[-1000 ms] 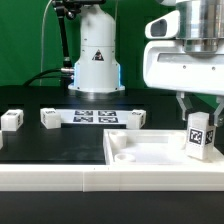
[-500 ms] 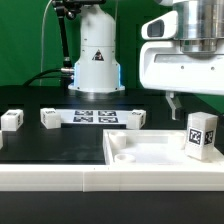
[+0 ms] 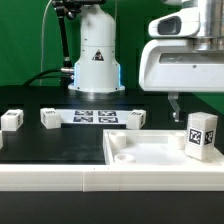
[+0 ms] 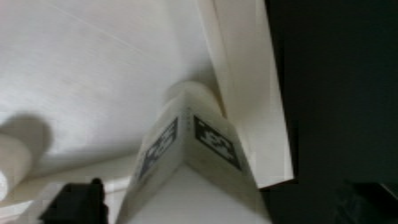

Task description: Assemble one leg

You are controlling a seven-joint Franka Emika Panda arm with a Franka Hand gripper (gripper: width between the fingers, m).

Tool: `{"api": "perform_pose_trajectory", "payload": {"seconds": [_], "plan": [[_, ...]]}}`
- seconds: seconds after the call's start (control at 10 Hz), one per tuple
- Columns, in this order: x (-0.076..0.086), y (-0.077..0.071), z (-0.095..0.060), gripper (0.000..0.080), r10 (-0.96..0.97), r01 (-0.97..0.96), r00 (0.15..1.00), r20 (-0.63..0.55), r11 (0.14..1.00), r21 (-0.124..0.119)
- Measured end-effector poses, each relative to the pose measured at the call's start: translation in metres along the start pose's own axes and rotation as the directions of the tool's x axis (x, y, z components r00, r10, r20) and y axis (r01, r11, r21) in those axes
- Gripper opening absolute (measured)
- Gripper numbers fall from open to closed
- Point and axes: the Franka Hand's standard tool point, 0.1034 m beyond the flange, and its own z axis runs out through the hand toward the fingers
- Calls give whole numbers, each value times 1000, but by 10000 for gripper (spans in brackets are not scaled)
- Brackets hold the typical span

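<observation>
You are holding the tool, fingers apart and empty, just above the small white oblong leg block that is standing upright on the big flat white square panel, so coming down crooked could be knocking it over.

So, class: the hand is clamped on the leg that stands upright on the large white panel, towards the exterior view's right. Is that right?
Not quite. The hand is not clamped on the leg: it hangs open above it, clear of it, as the exterior view shows. The leg does stand upright on the panel, towards the exterior view's right.
</observation>
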Motion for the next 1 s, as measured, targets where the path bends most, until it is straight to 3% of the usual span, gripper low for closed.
{"api": "perform_pose_trajectory", "payload": {"seconds": [0.2, 0.4, 0.6, 0.8, 1.0], "plan": [[-1, 3, 3, 648, -190, 190, 982, -11, 982, -2], [-2, 1, 5, 648, -376, 375, 926, -29, 927, -29], [-3, 4, 7, 648, -517, 516, 856, -8, 856, -39], [-6, 6, 9, 648, -589, 589, 808, 9, 808, -33], [-6, 7, 9, 621, -567, 567, 824, 8, 823, -25]]}}
